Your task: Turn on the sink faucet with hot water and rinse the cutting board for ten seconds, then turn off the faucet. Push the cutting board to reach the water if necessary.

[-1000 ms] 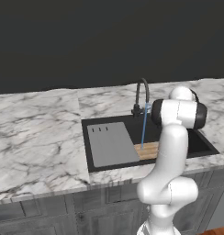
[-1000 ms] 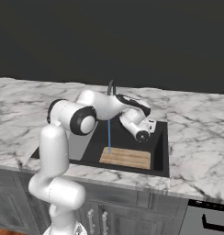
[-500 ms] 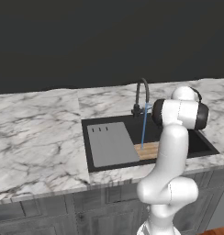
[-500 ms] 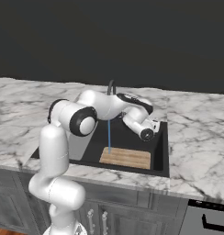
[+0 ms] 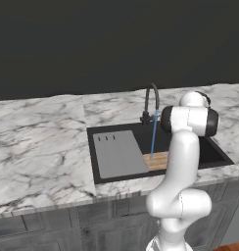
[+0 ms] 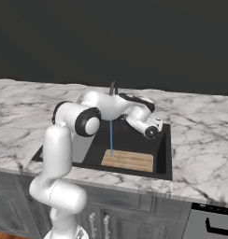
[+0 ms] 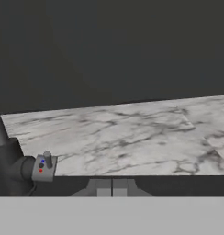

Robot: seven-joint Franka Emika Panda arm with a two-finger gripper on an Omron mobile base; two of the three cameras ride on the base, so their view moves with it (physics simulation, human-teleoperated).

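The black sink (image 5: pixel 211 151) is set in the marble. Over it arches the dark faucet (image 5: pixel 152 99), and a thin blue stream of water (image 5: pixel 153 139) falls from the spout onto the left end of the tan cutting board (image 6: pixel 128 160), which lies flat at the basin's front. My gripper (image 7: pixel 113 187) is shut with nothing in it. It hangs over the basin's right part, right of the faucet's base lever (image 7: pixel 45 165), apart from it, and faces the back counter. In the left base view my arm hides the hand.
A plain grey panel (image 5: pixel 119 153) with three small slots lies in the left of the basin. Marble countertop (image 7: pixel 132 137) runs behind and on both sides of the sink, below a dark wall. An oven front (image 6: pixel 214 226) sits low on the right.
The hand has drifted slightly right and up, away from the faucet. The water keeps running onto the board, which has not moved.
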